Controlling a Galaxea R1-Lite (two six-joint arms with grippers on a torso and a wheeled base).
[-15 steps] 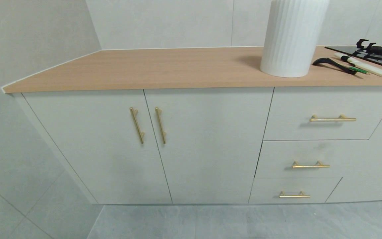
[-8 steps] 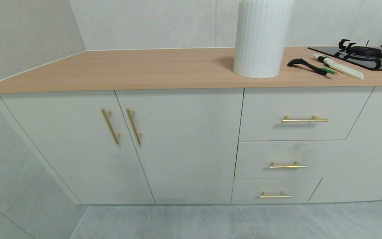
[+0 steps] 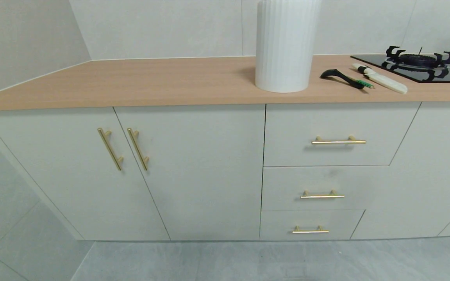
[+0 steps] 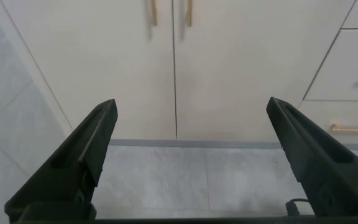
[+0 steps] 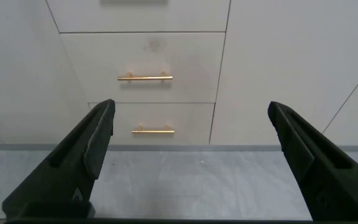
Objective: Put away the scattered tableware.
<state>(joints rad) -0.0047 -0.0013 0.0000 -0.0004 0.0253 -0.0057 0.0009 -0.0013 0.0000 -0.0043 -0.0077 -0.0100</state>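
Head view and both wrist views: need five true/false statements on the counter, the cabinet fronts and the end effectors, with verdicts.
1. The white ribbed container stands upright on the countertop. True.
2. The black utensil lies inside the top drawer. False: it lies on the countertop, between the container and the hob, and that drawer is shut.
3. The left end effector and the right end effector are both open and hold nothing. True.
4. The double cabinet doors stand open. False: both are shut, with their handles side by side.
5. The three stacked drawers are all shut. True.
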